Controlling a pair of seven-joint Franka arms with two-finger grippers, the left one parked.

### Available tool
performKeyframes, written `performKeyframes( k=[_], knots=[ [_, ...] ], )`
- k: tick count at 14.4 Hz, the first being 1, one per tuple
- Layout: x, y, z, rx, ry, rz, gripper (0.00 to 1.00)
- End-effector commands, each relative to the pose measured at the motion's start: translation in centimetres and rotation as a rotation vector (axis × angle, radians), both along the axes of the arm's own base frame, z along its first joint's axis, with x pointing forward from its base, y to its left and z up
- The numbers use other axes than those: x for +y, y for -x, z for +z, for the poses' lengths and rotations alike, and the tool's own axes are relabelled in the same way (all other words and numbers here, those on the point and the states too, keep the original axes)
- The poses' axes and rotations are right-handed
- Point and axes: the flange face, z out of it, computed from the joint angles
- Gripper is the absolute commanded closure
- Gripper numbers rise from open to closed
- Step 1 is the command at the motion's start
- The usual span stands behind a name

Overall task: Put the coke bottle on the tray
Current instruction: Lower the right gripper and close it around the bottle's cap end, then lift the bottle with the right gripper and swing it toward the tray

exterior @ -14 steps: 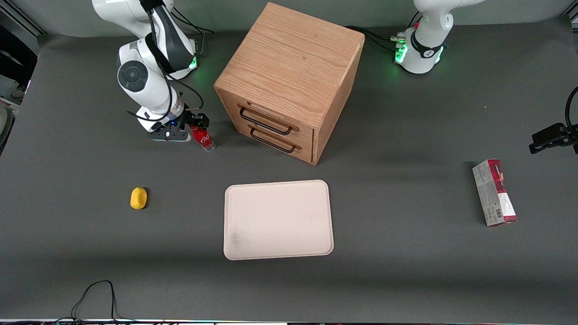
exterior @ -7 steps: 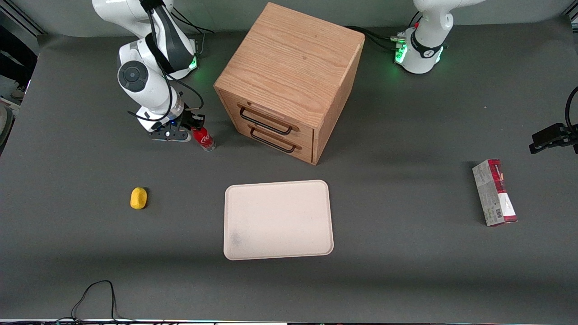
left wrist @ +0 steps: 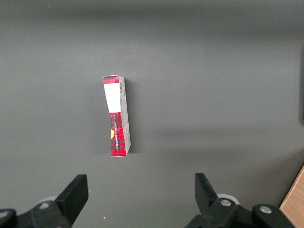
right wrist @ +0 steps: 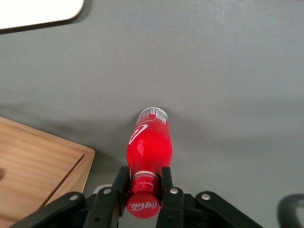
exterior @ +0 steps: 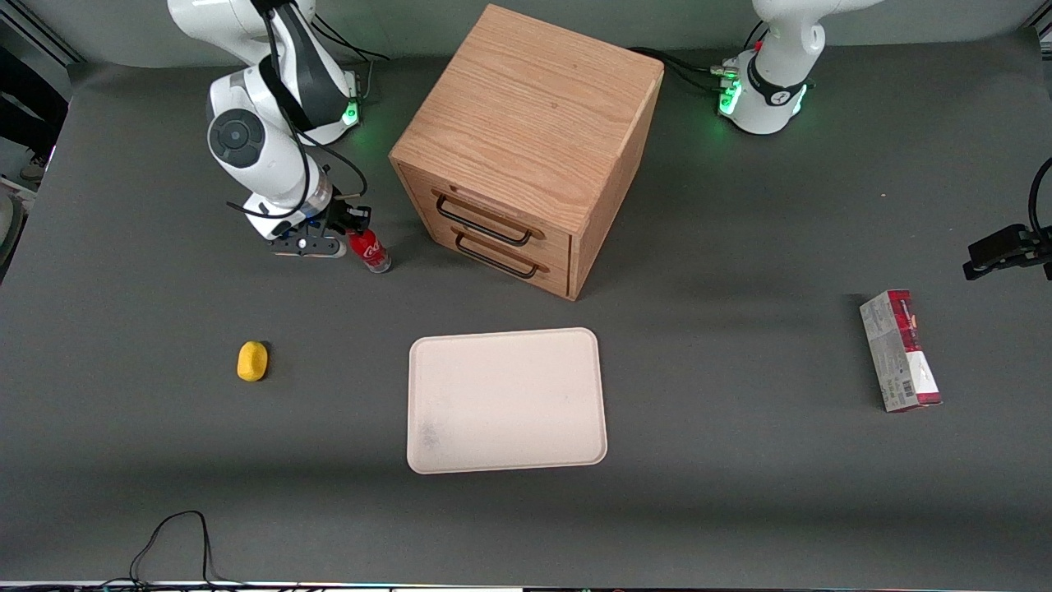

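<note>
The coke bottle (exterior: 370,251) is small and red with a red cap and clear base. It stands slightly tilted near the working arm's end of the table, beside the wooden cabinet. My gripper (exterior: 352,226) is shut on the bottle's neck just under the cap. In the right wrist view the two black fingers (right wrist: 167,183) press both sides of the neck of the bottle (right wrist: 148,147), with the gripper (right wrist: 143,185) around the cap. The cream-white tray (exterior: 505,400) lies flat nearer the front camera than the cabinet, with nothing on it; its corner (right wrist: 38,12) shows in the right wrist view.
A wooden cabinet (exterior: 526,140) with two black-handled drawers stands close beside the bottle; its edge (right wrist: 38,161) shows in the right wrist view. A yellow lump (exterior: 252,361) lies nearer the front camera. A red-and-grey carton (exterior: 900,350) lies toward the parked arm's end.
The fingers have closed on the bottle's neck. The arm and the bottle have hardly moved.
</note>
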Motion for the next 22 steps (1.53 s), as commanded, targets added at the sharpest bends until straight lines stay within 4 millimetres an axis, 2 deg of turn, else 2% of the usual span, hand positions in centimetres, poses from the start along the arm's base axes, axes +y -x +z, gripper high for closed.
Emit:
performKeyframes(
  k=[1,3,7,10,13,17,19,22],
  knots=[
    [-0.7,-2.7,6.9,0.003,-0.036,-0.012,1.00],
    [-1.4,-4.7,11.8,0.026,-0.046,-0.023,1.00],
    [-2.5,-8.3,19.9,0.017,-0.065,-0.046,1.00],
    [-3.7,-11.1,23.5,0.049,-0.073,-0.059,1.00],
    [-3.8,-13.9,24.0,0.074,-0.060,-0.054,1.00],
    [-3.0,-17.0,22.8,0.080,-0.066,-0.094,1.00],
    [-1.1,-19.5,21.3,0.082,-0.073,-0.135,1.00],
    [4.1,-22.4,18.2,0.057,-0.046,-0.172,1.00]
  ],
)
